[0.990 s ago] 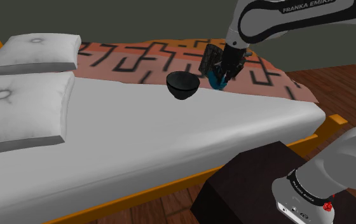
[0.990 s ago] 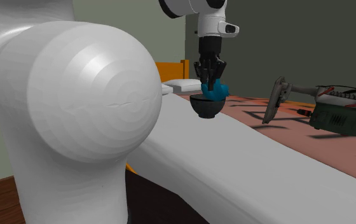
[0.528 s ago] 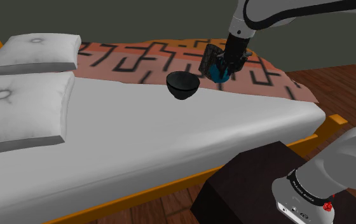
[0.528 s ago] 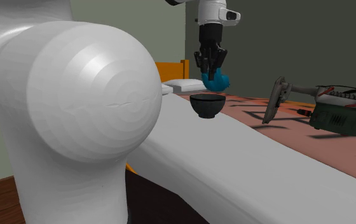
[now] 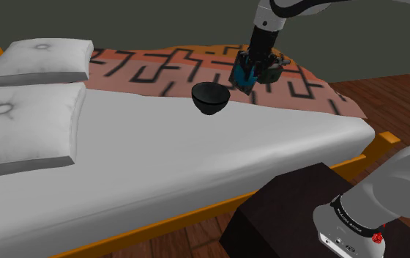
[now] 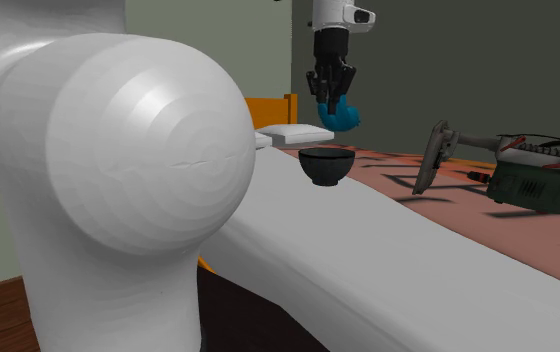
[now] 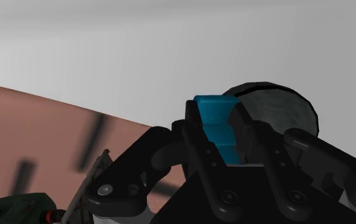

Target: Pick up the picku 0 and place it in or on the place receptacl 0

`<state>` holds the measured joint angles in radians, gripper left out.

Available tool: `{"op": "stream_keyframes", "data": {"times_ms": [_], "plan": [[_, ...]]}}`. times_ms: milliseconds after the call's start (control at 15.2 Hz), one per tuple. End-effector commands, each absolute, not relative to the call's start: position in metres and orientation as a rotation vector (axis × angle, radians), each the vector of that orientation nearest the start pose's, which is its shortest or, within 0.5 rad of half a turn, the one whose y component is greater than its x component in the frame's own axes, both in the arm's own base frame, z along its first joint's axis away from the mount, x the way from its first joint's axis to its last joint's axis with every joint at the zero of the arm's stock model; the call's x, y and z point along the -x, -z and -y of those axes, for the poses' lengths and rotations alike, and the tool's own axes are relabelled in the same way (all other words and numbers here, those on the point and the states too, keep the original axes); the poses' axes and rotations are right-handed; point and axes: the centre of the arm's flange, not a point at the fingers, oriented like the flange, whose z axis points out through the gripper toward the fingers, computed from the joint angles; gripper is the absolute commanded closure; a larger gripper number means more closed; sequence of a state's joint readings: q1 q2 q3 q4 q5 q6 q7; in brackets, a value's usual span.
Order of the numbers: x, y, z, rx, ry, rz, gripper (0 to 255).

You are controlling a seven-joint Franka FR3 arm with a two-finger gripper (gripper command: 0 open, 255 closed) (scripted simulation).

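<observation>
- Step in hand (judgement): carry phase. The pick looks done and the placing is not yet done.
- Gripper [image 6: 330,98]: near the top centre of the second exterior view, pointing down. Its fingers are clamped on a small blue object [image 6: 345,118], which hangs below the fingertips, clear of the bed.
- Wrist view: the blue object [image 7: 216,126] sits between the two black fingers, with both pads against it. The grip looks firm. The rim of the black bowl [image 7: 277,109] shows just past one finger.
- Black bowl [image 5: 211,97]: upright and empty on the bed's white sheet [image 5: 196,161], centre of the shoulder view, at the edge of a patterned pink blanket [image 5: 168,67].
- Relation: in the shoulder view the gripper is above and to the right of the bowl. In the second exterior view the blue object hangs above the bowl and slightly to the right, with a clear gap between them. I cannot tell whether it is directly over the bowl's mouth.
- Other items: a green power tool [image 6: 533,182] lies on the blanket at the right of the second exterior view, well apart from the bowl. Two pillows [image 5: 28,124] lie at the left of the shoulder view.
- Next move (judgement): bring the object over the centre of the bowl's mouth, lower it until it is just inside the rim, then part the fingers.
- Risk (judgement): the bowl rests on soft bedding, so a nudge to its rim could tip it. Descend straight down.
</observation>
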<state>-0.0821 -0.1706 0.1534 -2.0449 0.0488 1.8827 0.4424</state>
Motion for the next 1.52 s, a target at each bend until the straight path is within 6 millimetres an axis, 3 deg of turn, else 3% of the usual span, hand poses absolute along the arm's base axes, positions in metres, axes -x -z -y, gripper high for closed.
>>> {"op": "stream_keyframes", "data": {"times_ms": [0, 462, 528, 1452], "plan": [[-0.531, -0.514, -0.054, 3.061, 0.002, -0.602, 255], [-0.615, -0.517, -0.093, 3.061, 0.002, -0.602, 255], [-0.635, -0.518, -0.103, 3.061, 0.002, -0.603, 255], [-0.635, -0.444, -0.103, 3.061, 0.002, -0.602, 255]]}}
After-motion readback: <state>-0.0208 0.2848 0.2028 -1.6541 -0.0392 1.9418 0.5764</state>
